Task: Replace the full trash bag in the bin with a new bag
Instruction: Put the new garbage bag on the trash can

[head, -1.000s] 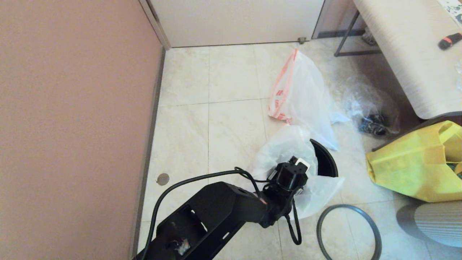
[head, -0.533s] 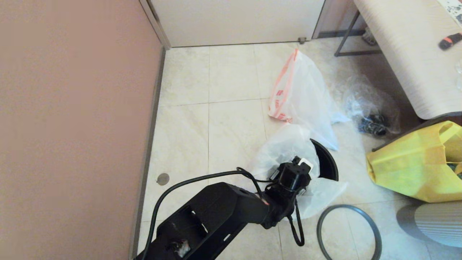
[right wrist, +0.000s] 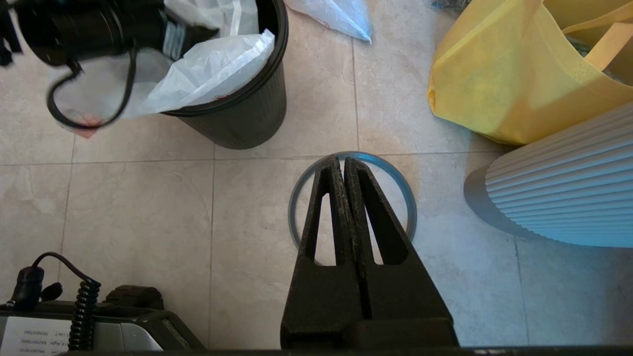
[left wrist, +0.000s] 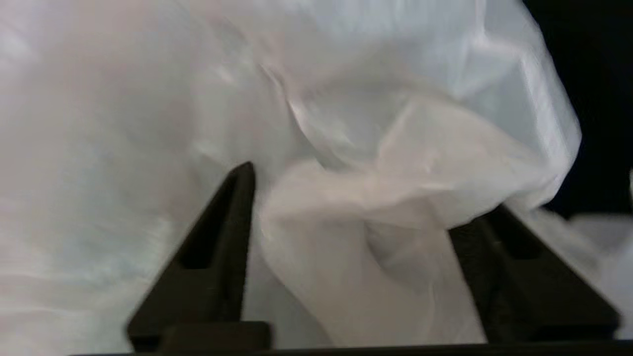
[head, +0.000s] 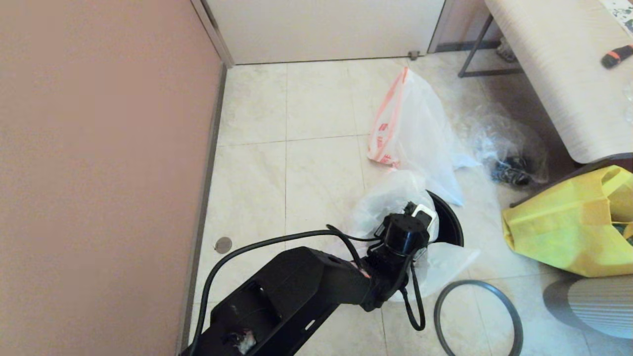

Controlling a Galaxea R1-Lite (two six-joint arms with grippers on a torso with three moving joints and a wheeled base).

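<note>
Where the new bag (head: 390, 200) is draped over the bin (head: 449, 222), the left gripper (left wrist: 366, 198) is held against it, jaws spread, film bunched loosely between them, nothing clamped. Beyond it the full trash bag (head: 410, 128) is seen; the right gripper (right wrist: 344, 165) is pressed closed above the rim ring (right wrist: 296, 198).

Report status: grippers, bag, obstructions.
Left gripper open at new bag in bin. Right gripper shut, parked above rim ring. No obstruction seen.
</note>
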